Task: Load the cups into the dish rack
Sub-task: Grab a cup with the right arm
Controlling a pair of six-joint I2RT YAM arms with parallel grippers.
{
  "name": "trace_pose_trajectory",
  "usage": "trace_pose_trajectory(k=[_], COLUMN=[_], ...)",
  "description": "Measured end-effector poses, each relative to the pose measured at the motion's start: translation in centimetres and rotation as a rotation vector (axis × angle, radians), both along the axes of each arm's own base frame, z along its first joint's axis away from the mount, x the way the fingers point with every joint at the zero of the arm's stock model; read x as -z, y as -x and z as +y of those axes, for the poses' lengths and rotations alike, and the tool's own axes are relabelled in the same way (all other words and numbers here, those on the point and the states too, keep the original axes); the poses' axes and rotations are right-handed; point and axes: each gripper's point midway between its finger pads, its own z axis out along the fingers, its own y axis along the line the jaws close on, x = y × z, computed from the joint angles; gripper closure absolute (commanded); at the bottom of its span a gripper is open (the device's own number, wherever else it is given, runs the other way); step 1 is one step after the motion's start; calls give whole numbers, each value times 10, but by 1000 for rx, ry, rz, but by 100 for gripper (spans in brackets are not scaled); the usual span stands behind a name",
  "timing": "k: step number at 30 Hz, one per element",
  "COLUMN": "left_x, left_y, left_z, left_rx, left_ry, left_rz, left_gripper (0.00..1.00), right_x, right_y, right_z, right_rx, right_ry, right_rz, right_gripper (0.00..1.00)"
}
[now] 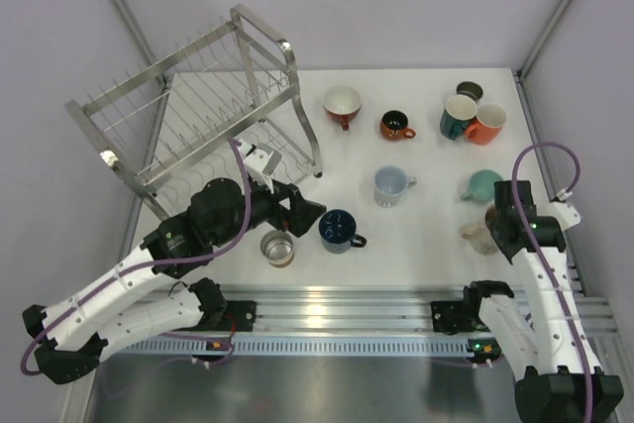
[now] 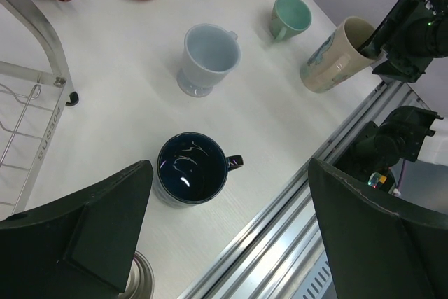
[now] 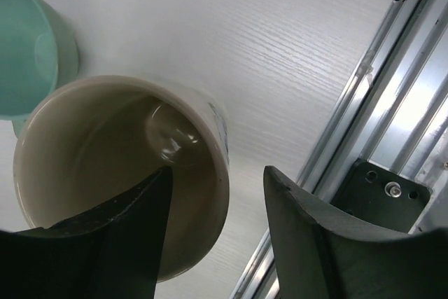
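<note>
Steel wire forms the dish rack (image 1: pixel 198 111) at ten o'clock in the top view, with no cup visible in it, while the cups (image 1: pixel 342 101) stand scattered over the white surface (image 1: pixel 426 160) from twelve to four o'clock. Your left wrist view shows the left end effector (image 2: pixel 229 164) spread wide over the navy cup (image 2: pixel 190 168), probably lined up to take it. Your right wrist view shows the right end effector (image 3: pixel 217 173) astride the beige cup (image 3: pixel 105 166) wall, one finger inside and one outside with a gap, so not yet pinching; a rim hold should lift it upright.

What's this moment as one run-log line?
right fingers astride beige cup wall, not gripping | left fingers open by navy mug | dish rack: no cups
</note>
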Motion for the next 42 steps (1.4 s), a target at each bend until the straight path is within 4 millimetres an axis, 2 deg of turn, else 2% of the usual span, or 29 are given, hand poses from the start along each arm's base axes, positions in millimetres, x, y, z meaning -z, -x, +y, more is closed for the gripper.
trace_pose_trajectory(k=[9,12,13,18,27,30,38,42], left_x=[0,0,0,0,-5,-7,-13,-15], left_y=[0,0,0,0,3,3,4,3], left_z=[0,0,0,0,0,0,-3,-5], left_rx=[-2,-2,-2,0,7,9,24,28], left_ry=[5,5,5,5,17,23,30,31], left_rz=[5,6,6,6,-1,-4,-5,-5], left_gripper=[2,2,2,2,2,2,3,3], right_x=[4,4,4,4,0,-12,-92,-103], right_y=[-6,-7,-7,-6,-1,6,-7,-6], right_z=[-1,-1,-1,-3,-5,-11,-31,-32], right_rx=[8,14,18,24,35,47,92,71], right_ry=[-2,-2,-3,5,15,51,165,180], right_rz=[-19,-26,-28,-23,14,61,-90,-104], right_gripper=[53,67,76,100,100,100,100,100])
